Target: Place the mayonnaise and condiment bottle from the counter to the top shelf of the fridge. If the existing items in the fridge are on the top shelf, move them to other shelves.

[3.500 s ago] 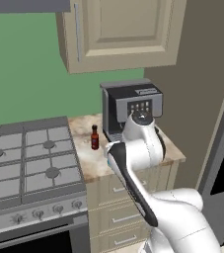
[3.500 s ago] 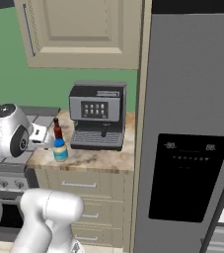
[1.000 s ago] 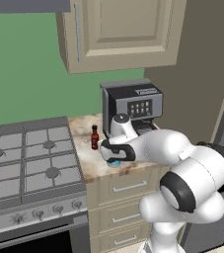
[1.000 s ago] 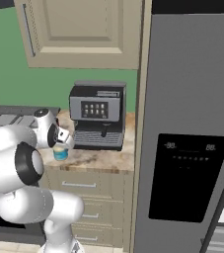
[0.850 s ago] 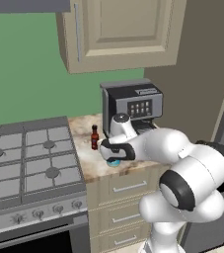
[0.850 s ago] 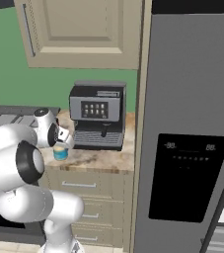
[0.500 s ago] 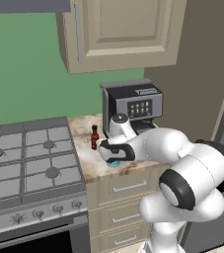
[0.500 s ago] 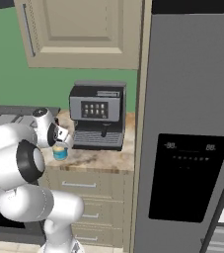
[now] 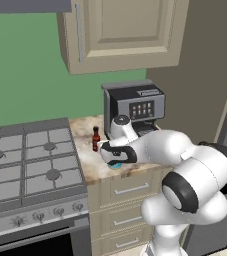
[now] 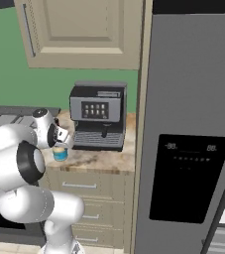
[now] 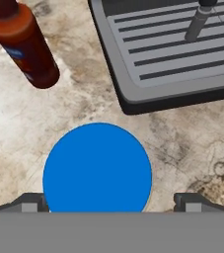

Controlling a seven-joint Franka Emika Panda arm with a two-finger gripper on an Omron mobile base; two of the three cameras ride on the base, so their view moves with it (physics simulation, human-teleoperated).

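Pincer (image 11: 108,197) hangs straight over the mayo (image 11: 97,168), jaws spread wide either side of its blue lid, nothing gripped, lined up for a top-down grab. The jar sits on the counter (image 11: 182,143) by the coffee machine (image 11: 172,44); the bottle (image 11: 22,42) waits just behind.

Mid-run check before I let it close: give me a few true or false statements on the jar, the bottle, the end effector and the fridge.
1. The end effector is open, its fingertips flanking the blue-lidded mayonnaise jar. True.
2. The condiment bottle is lying on its side. False: it stands upright on the counter.
3. The fridge door is open. True.
4. The jar stands in front of the coffee machine. True.
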